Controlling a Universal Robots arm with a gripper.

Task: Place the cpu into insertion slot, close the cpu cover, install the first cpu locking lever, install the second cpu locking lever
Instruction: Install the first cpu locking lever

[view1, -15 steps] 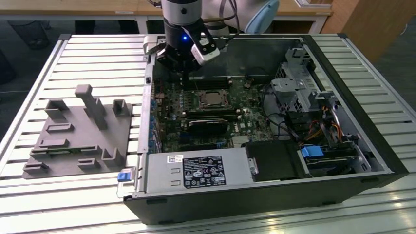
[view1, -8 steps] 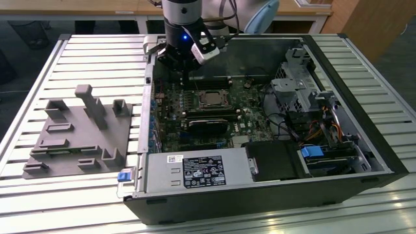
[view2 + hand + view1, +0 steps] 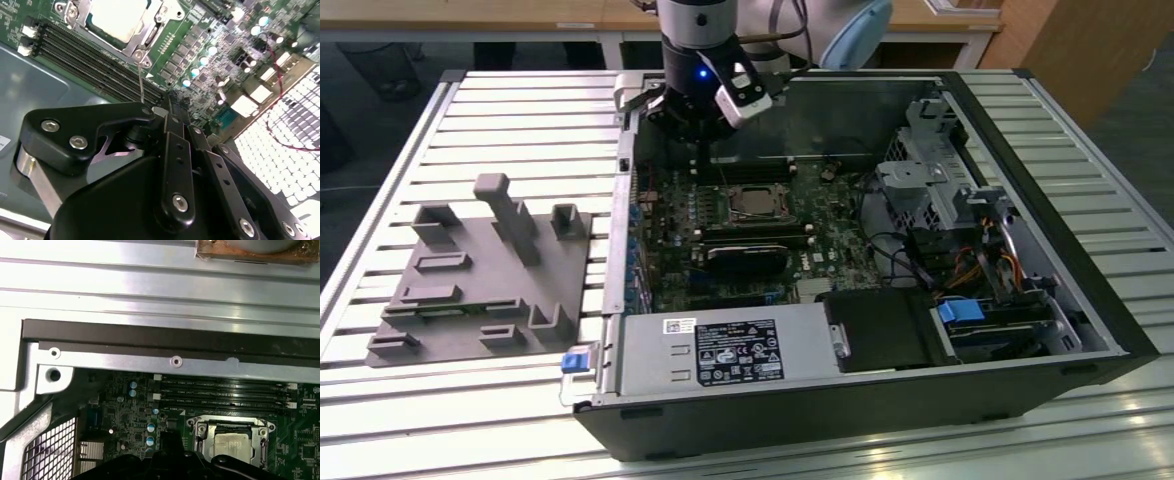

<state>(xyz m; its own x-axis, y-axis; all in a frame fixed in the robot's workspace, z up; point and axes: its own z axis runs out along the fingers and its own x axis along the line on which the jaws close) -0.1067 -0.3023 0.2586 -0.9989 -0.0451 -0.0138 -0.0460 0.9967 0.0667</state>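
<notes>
My gripper [image 3: 703, 150] above the motherboard [image 3: 821, 250] inside an open computer case [image 3: 854, 412].
Fingers [image 3: 172, 130] pressed together, empty, upper middle of the exterior view; the cpu [image 3: 750, 204] lies just below, under the closed cpu cover [image 3: 147, 32].

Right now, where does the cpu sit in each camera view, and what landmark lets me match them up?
Exterior view: the cpu lies on the motherboard, inside the open case, near the picture's middle.
Second wrist view: the cpu shows as a pale silvery square inside its metal frame.
First wrist view: the cpu sits just inward of the case wall.
Shared landmark: the memory slots, long and black, running alongside it.
</notes>
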